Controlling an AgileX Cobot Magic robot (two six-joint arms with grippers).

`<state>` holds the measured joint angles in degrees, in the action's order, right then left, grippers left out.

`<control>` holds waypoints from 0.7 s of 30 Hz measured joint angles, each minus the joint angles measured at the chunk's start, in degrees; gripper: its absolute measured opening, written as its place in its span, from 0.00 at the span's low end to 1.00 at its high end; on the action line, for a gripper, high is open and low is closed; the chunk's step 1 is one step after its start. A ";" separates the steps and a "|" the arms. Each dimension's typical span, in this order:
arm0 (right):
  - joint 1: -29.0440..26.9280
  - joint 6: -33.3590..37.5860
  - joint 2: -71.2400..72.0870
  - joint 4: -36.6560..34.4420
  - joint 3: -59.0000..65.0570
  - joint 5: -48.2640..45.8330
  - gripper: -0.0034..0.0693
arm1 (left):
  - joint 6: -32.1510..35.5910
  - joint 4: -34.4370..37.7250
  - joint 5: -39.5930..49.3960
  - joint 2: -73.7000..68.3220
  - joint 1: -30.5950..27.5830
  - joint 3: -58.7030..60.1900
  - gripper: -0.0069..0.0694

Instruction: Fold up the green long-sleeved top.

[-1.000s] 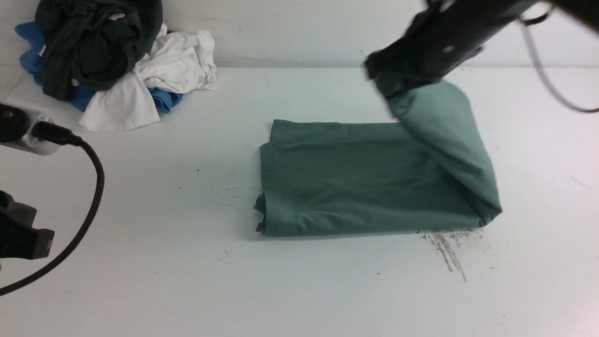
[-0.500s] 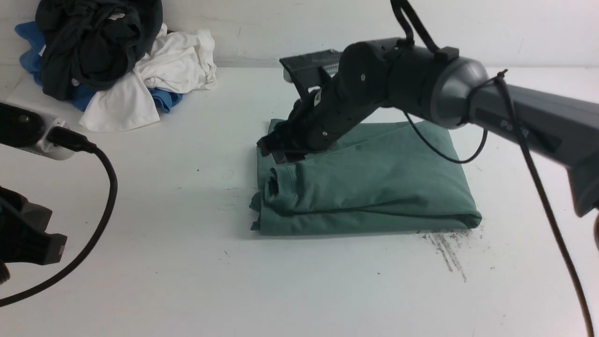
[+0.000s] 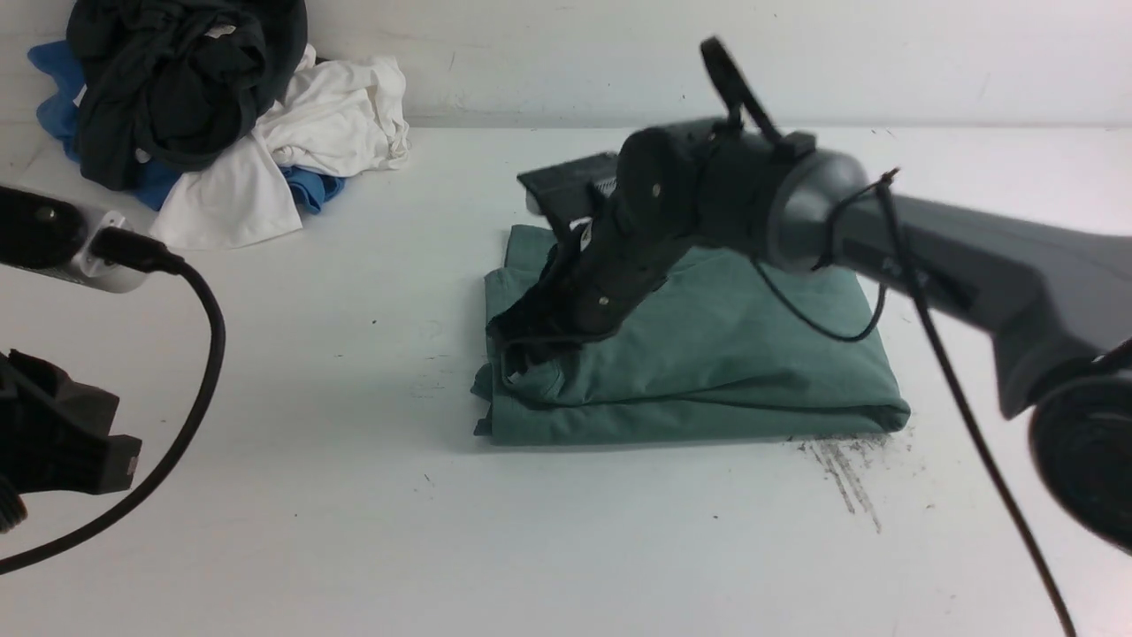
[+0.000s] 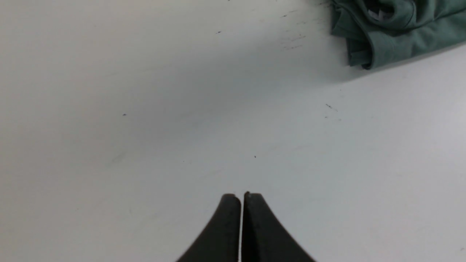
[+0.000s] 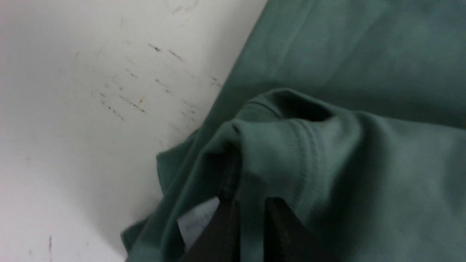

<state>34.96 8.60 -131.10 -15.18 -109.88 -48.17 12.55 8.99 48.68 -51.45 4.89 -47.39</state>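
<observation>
The green long-sleeved top (image 3: 707,363) lies as a folded rectangle on the white table (image 3: 354,531), well apart from the pile of black, white and blue garments (image 3: 212,115) at the far corner to its left. The right gripper (image 3: 523,347) reaches across to the top's left edge and pinches a ribbed band of the upper layer (image 5: 276,153) between its fingers (the wrist view shows cloth caught in the narrow gap), likely to tuck that loose, bunched corner so the fold sits square. The left gripper (image 4: 242,198) hangs over bare table to the left of the top, its jaws pressed together on nothing, parked out of the working arm's way.
</observation>
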 joint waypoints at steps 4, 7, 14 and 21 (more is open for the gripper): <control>0.42 3.27 -1.43 -1.95 -1.07 3.63 0.04 | 0.00 0.48 -0.73 0.00 0.00 0.00 0.08; 0.06 3.78 -0.23 -0.69 -4.24 2.00 0.03 | 0.50 0.48 -0.90 0.33 0.00 0.00 0.08; -0.48 4.25 13.08 18.81 -16.25 -17.15 0.03 | 6.01 0.48 -5.04 11.74 0.00 0.68 0.08; -4.97 -0.91 31.61 34.27 -16.09 -23.65 0.03 | 7.98 0.60 -20.53 24.43 0.00 13.86 0.08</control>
<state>29.99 7.70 -99.49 19.09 -125.97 -71.81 20.52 9.58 28.15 -27.01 4.89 -33.53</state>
